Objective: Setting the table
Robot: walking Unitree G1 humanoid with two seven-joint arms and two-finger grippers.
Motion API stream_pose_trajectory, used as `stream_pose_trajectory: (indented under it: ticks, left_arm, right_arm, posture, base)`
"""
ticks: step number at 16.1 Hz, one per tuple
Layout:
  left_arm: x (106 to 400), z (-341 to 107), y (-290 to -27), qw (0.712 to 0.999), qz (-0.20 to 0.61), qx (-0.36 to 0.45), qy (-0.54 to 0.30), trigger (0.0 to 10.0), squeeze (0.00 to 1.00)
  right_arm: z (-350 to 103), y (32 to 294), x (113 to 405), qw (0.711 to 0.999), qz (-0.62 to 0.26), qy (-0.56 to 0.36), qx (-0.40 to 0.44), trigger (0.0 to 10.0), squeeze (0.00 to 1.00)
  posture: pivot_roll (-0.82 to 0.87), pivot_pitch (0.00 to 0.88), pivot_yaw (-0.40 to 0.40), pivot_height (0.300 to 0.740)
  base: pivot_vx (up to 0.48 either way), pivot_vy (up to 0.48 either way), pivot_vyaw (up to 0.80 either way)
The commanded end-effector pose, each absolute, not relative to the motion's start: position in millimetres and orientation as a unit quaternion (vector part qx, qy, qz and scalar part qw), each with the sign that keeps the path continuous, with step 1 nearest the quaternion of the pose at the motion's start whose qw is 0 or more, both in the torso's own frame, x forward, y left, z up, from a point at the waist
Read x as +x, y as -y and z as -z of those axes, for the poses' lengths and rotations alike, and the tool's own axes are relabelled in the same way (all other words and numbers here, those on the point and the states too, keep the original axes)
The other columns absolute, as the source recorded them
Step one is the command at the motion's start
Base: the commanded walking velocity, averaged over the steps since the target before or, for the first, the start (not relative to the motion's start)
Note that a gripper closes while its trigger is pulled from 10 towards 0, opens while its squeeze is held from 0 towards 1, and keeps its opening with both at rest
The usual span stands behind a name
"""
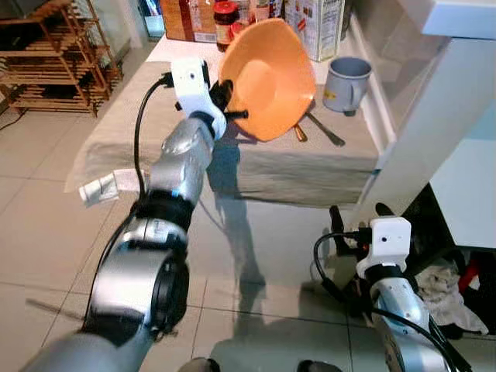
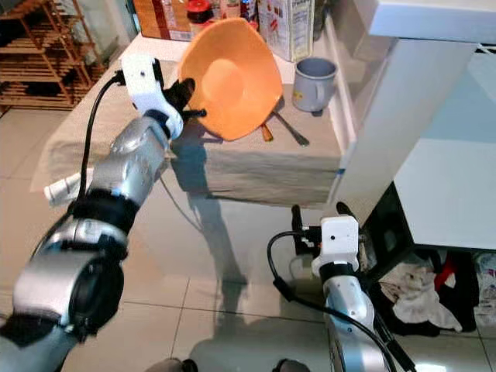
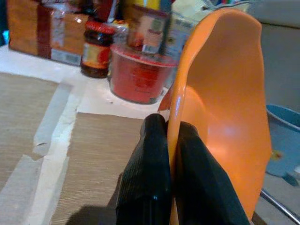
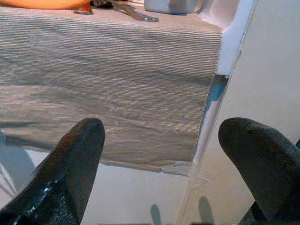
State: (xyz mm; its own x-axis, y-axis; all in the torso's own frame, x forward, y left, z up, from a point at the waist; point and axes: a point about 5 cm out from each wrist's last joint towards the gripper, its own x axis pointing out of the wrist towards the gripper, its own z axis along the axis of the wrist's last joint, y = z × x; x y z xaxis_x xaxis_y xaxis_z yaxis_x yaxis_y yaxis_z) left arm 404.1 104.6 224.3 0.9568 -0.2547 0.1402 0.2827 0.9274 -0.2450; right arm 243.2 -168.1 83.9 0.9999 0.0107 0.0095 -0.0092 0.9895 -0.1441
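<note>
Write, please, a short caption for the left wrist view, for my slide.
Left gripper pinching the rim of a tilted orange bowl above the cloth-covered table.

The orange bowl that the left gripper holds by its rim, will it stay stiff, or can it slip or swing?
The orange bowl looks like rigid, thin plastic, so probably light and stiff. The left gripper pinches only its rim, and the bowl hangs tilted on edge, so it may pivot. Its glossy surface suggests it could slip.

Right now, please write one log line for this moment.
left gripper: shut on orange bowl, tilted over table | right gripper: open, low, idle
</note>
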Motion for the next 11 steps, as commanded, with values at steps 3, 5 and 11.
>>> stream_pose_trajectory:
  ticks: [3,5,11]
  left_arm:
    - [399,-248,-119,0.980,0.131,-0.079,0.129,0.0,0.00]
    - [395,-251,-124,0.979,0.131,-0.050,0.148,0.0,0.00]
    - [359,-255,-160,0.968,0.164,0.048,0.185,0.0,0.00]
  right_arm:
    - [-84,166,246,0.997,-0.013,0.006,-0.075,10.0,0.00]
    - [-84,166,247,0.997,-0.012,0.006,-0.075,10.0,0.00]
    - [-95,178,249,0.996,0.018,0.034,-0.076,10.0,0.00]
  posture:
    - [-0.10,0.053,0.064,0.740]
    - [-0.09,0.051,0.062,0.740]
    - [-0.07,0.048,0.064,0.740]
  base:
    - [0.000,0.000,0.00]
    - [0.000,0.000,0.00]
    - [0.000,0.000,0.00]
